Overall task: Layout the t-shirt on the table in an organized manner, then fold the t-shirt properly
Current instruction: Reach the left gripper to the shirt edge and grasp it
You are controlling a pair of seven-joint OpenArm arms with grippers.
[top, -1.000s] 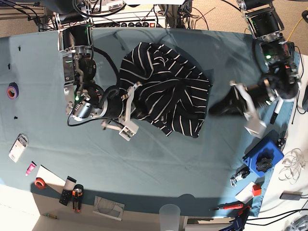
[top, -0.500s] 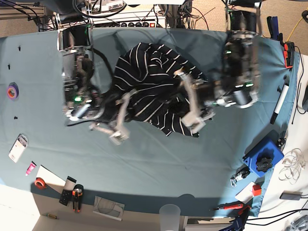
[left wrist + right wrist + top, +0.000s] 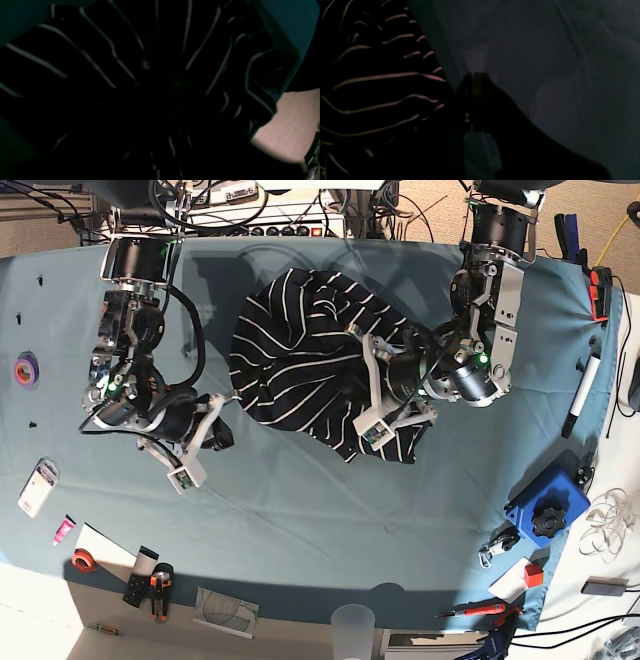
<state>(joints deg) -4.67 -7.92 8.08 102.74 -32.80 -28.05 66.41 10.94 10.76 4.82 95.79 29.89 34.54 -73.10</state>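
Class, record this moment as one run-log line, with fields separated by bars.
phase: laying out | t-shirt: bunched on table | left gripper: closing, above t-shirt | right gripper: shut, empty, beside t-shirt

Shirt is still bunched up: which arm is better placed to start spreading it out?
Left, probably. The left gripper hovers above the crumpled t-shirt, fabric filling its wrist view. The right gripper is shut over bare table, beside the shirt.

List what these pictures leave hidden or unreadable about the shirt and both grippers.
- Left gripper: base view shows its fingers over the t-shirt, but whether cloth is pinched is hidden; the left wrist view is too dark.
- Right gripper: right wrist view dim, but shows nothing held.
- Sleeves, collar, label: lost in the crumpled heap.
- Table: corners cut off by the edges.
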